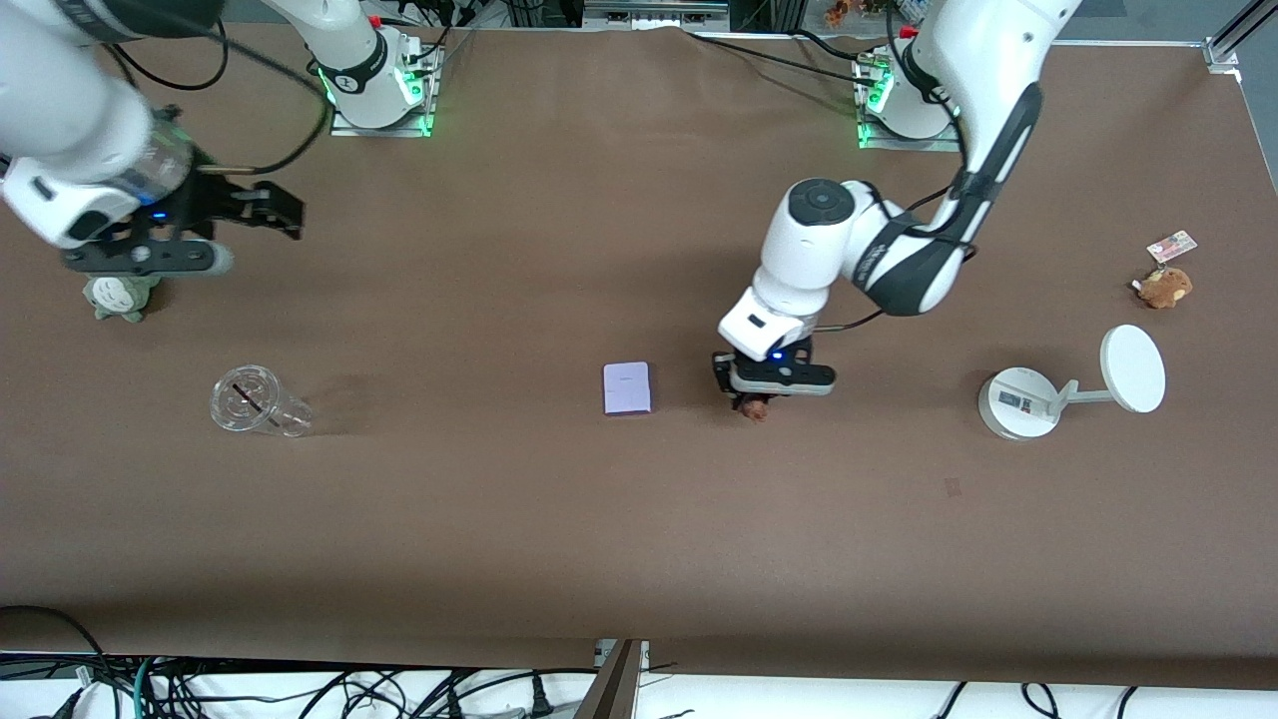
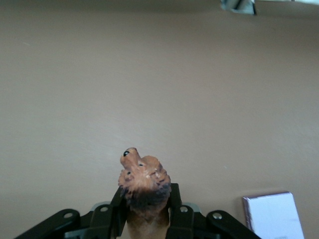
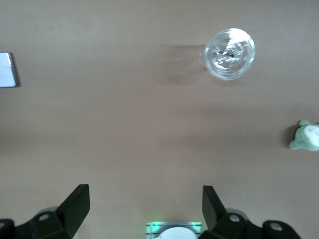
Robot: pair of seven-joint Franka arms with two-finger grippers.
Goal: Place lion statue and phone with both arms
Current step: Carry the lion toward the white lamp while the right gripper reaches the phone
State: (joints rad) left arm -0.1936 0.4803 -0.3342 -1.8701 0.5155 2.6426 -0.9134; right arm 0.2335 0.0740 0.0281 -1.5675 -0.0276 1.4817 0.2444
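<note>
The left pincer is clamped on the lion statue low at the desk, just beside the phone, which lies flat and untouched. The right pincer hangs wide and empty over its end, waiting. Neither item looks placed yet.

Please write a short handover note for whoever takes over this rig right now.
Left gripper: shut on the lion statue, low at the table's middle.
Right gripper: open, holding nothing, up in the air at the right arm's end of the table, near the grey-green plush.
Phone: flat on the table, untouched, beside the left gripper toward the right arm's end.
Done: lion statue gripped.
Left: place the statue; right arm must fetch and place the phone.
</note>
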